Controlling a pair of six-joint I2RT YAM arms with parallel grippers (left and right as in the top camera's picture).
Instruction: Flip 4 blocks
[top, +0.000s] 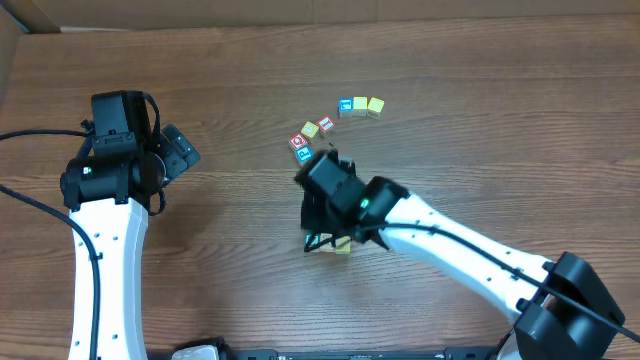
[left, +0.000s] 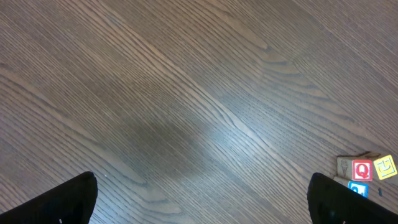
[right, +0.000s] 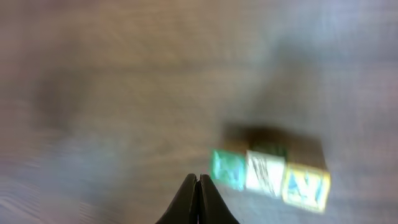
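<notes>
In the right wrist view, which is blurred, three small blocks lie in a row: a teal one (right: 227, 169), a pale one (right: 264, 174) and a yellow one (right: 306, 185). My right gripper (right: 198, 185) is shut and empty, its tip just left of the teal block. From overhead, the right gripper (top: 314, 241) points down at the table, and parts of all three blocks show beside it; the arm hides the rest. My left gripper (top: 184, 150) hangs open over bare wood at the left, with nothing between its fingers (left: 68, 200).
Further back lies a row of a blue cube (top: 345, 105) and two yellow cubes (top: 368, 104). A cluster with red-faced cubes (top: 298, 142), a yellow cube (top: 310, 130) and a blue cube (top: 305, 154) sits just behind the right wrist. The red Q cube (left: 362, 170) shows in the left wrist view.
</notes>
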